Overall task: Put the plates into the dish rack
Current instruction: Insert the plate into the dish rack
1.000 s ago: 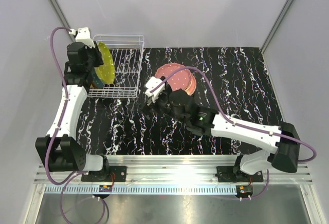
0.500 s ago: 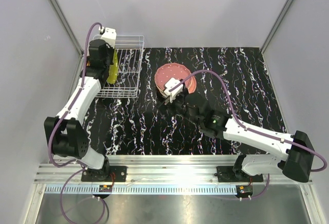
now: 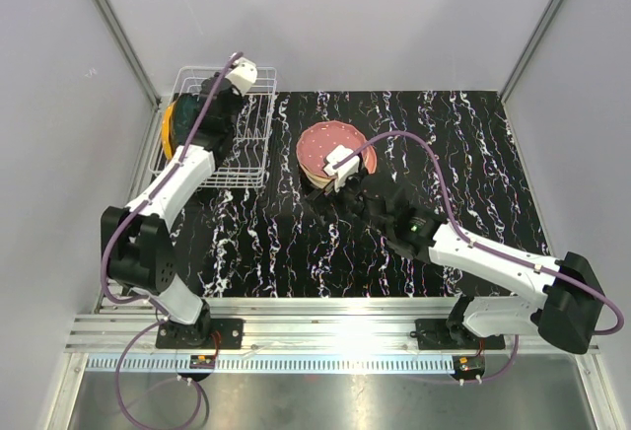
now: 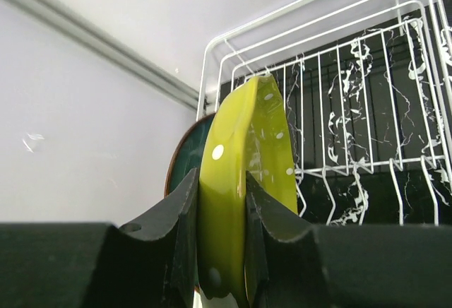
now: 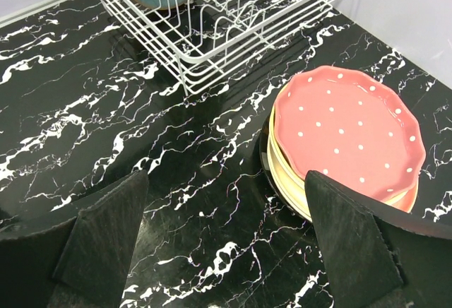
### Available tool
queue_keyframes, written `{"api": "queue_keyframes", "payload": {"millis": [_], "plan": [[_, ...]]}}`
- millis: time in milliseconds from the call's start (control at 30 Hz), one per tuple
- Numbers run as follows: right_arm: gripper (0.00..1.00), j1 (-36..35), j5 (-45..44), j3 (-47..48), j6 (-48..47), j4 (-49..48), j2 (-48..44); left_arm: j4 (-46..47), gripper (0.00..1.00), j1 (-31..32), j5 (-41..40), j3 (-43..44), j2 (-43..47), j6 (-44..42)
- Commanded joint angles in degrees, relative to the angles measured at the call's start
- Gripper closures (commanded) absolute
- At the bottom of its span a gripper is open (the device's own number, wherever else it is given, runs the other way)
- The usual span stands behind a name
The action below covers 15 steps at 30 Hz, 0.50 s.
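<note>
Pinching the yellow plate (image 4: 247, 145), the left gripper (image 4: 222, 202) had swung it into the dish rack (image 3: 254, 144), nearly slotted, while the wide-spread right gripper (image 5: 226, 209) neared the pink stack (image 5: 346, 135)

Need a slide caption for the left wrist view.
Left tool pinches a yellow-green dotted plate on edge, next to a teal plate, white dish rack behind.

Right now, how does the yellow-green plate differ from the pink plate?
The yellow-green plate stands on edge; the pink plate lies flat. The yellow-green plate is clamped in the left gripper by the dish rack; the pink plate tops a stack on the table, untouched, with the right gripper open nearby. Both carry white dots.
</note>
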<state>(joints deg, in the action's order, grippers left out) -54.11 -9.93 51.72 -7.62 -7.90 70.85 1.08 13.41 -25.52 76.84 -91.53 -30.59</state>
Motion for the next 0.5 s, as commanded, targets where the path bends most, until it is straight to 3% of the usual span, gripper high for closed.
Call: {"api": "queue_keyframes", "payload": {"millis": [0, 233, 467], "plan": [[0.00, 1.02, 0.79, -0.57, 0.68, -2.30, -1.06, 13.16, 1.00, 1.18, -4.98, 4.90, 0.47, -8.61], [0.00, 2.07, 0.27, -1.27, 0.23, -1.50, -1.50, 14.12, 1.00, -0.22, -4.63, 1.56, 0.65, -9.67], [0.00, 2.34, 0.35, -1.63, 0.32, -1.33, -0.45, 13.16, 1.00, -3.56, -2.26, 0.25, 1.26, -5.19]]}}
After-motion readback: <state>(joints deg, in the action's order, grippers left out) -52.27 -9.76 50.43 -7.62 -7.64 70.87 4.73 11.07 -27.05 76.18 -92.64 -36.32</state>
